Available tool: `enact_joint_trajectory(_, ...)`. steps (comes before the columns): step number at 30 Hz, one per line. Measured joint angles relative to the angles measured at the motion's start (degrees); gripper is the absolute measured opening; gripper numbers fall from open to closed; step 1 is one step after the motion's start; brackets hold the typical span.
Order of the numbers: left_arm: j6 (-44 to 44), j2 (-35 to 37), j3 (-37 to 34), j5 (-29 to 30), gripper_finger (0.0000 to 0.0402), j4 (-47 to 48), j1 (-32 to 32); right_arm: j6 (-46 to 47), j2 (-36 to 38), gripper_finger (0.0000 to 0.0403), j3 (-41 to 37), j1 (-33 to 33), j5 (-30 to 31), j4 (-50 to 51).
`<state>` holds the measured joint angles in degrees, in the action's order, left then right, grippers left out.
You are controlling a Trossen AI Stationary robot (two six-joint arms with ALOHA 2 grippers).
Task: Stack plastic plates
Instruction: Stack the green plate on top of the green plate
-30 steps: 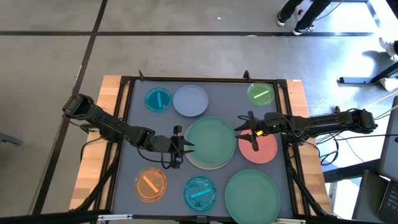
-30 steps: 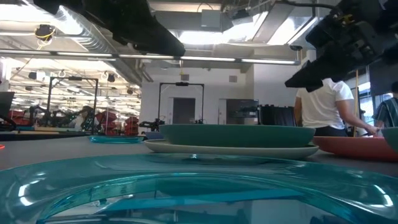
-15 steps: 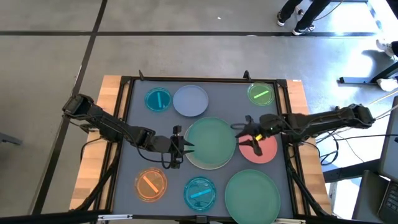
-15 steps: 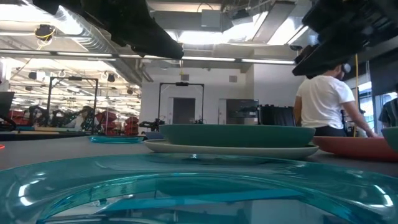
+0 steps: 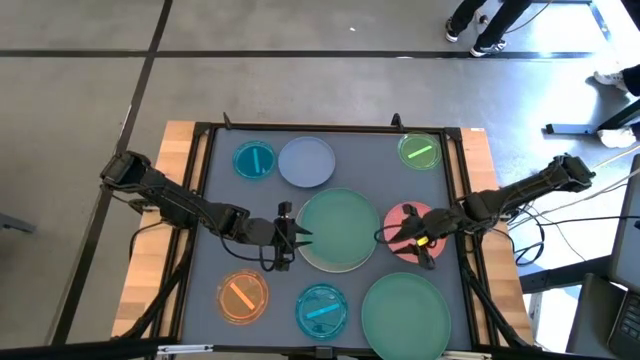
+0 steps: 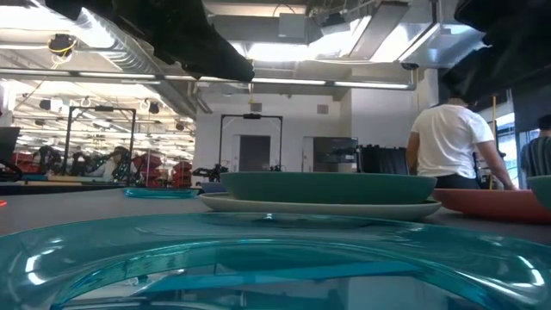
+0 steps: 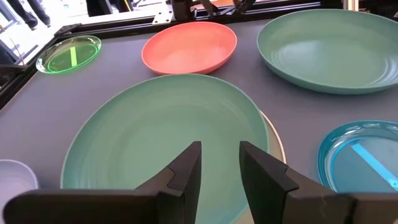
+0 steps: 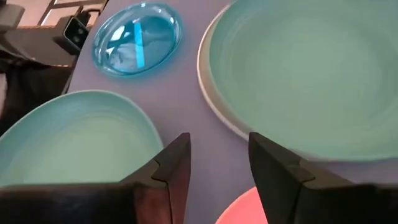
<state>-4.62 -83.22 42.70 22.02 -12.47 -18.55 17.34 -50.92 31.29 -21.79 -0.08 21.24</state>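
A large green plate (image 5: 338, 228) lies on a cream plate whose rim (image 7: 275, 140) shows beneath it, at the table's middle. My left gripper (image 5: 296, 236) is open at this stack's left rim (image 7: 155, 124); whether it touches I cannot tell. My right gripper (image 5: 402, 238) is open well above the pink plate (image 5: 418, 232), right of the stack; the pink rim shows in the right wrist view (image 8: 244, 208). A second large green plate (image 5: 404, 315) lies near right. The lavender plate (image 5: 306, 161) and small blue plate (image 5: 254, 160) lie far left.
A small green translucent plate (image 5: 420, 151) lies far right, an orange one (image 5: 242, 296) near left and a teal one (image 5: 322, 310) near the middle. A black frame (image 5: 330, 128) borders the grey mat. A person in a white shirt (image 6: 448, 142) stands beyond the table.
My right gripper has swung from the pink plate's far edge toward the table's near edge and kept its height over the pink plate, turning to point toward the near left. The plates have stayed in place.
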Motion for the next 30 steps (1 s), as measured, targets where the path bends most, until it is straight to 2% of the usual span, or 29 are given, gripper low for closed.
enact_joint_trajectory(7,-1.3,0.0,0.0,0.0,0.0102,0.0,0.0,8.2,0.0,0.0152,0.0,-3.8,-2.2,2.5)
enact_joint_trajectory(12,-1.4,0.0,0.0,0.0,0.0102,0.0,0.0,9.4,-2.0,0.0152,0.0,-7.7,0.4,1.1)
enact_joint_trajectory(19,-1.4,0.0,0.0,0.0,0.0102,0.0,0.0,8.0,-10.3,0.0152,0.0,-8.6,-0.4,-4.6)
enact_joint_trajectory(30,-1.4,0.0,0.0,0.0,0.0102,0.0,0.0,4.7,-21.0,0.0152,9.0,-8.6,-2.5,1.5)
